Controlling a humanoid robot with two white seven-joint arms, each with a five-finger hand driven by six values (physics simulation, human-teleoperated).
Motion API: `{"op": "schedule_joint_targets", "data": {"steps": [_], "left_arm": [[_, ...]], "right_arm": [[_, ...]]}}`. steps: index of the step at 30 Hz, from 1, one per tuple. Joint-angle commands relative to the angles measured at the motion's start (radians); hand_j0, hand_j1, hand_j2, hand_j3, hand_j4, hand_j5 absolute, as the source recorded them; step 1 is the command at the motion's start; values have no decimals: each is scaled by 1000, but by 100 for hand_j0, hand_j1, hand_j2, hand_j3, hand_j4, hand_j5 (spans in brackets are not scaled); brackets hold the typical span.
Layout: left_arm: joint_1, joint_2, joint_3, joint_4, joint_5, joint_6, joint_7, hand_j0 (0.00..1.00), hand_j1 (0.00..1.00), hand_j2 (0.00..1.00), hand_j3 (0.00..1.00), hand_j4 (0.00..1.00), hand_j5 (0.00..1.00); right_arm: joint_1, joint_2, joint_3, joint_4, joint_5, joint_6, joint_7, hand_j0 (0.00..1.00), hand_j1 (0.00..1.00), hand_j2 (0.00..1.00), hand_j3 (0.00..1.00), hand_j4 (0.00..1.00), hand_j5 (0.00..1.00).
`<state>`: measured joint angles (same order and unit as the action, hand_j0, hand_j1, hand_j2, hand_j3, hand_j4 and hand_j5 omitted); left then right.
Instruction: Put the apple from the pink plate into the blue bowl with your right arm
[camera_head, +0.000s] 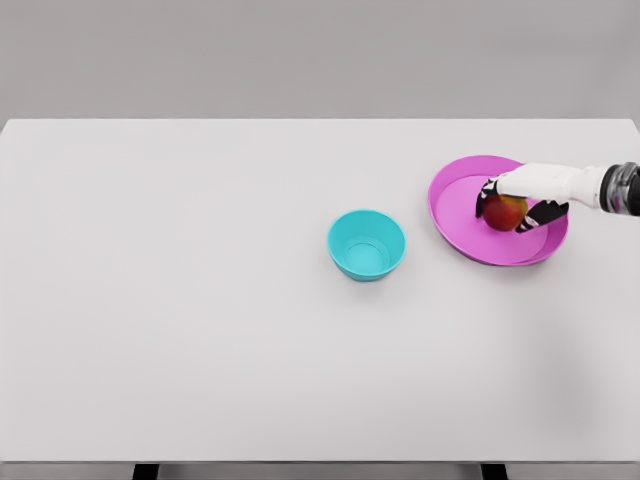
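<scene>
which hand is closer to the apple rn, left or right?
Right. The right hand is wrapped around the apple on the pink plate. The left hand isn't in view.

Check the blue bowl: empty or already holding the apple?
Empty. The blue bowl shows only its bare inside; the apple sits on the pink plate, the right hand around it.

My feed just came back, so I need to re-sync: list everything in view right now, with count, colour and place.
table: one, white, fills most of the view
bowl: one, blue, right of the table's centre, nothing in it
plate: one, pink, right of the bowl, lying flat on the table
apple: one, red and yellow, on the plate
right hand: one, white with dark fingers, enters from the right edge, fingers wrapped around the apple
</scene>
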<state>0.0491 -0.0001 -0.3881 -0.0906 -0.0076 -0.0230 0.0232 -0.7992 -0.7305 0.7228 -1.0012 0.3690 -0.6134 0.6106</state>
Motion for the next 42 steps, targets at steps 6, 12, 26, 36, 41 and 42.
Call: {"op": "schedule_joint_targets", "data": {"steps": [6, 12, 26, 36, 41, 42], "left_arm": [[0, 0, 0, 0, 0, 0, 0, 100, 100, 100, 100, 100, 100], [0, 0, 0, 0, 0, 0, 0, 100, 100, 100, 100, 100, 100], [0, 0, 0, 0, 0, 0, 0, 100, 100, 100, 100, 100, 100], [0, 0, 0, 0, 0, 0, 0, 100, 100, 100, 100, 100, 100], [0, 0, 0, 0, 0, 0, 0, 100, 100, 100, 100, 100, 100], [0, 0, 0, 0, 0, 0, 0, 100, 100, 100, 100, 100, 100]], "right_arm": [[-23, -4, -14, -13, -12, 3, 0, 42, 42, 42, 42, 42, 42], [-31, -15, -14, -142, -12, 3, 0, 43, 43, 43, 43, 43, 43], [-14, -6, -6, -505, -13, 3, 0, 43, 43, 43, 43, 43, 43], [12, 98, 35, -524, -5, 3, 0, 43, 43, 43, 43, 43, 43], [9, 118, 50, -445, 11, 3, 0, 44, 44, 44, 44, 44, 44], [9, 123, 52, -436, 16, 3, 0, 44, 44, 44, 44, 44, 44]]}}
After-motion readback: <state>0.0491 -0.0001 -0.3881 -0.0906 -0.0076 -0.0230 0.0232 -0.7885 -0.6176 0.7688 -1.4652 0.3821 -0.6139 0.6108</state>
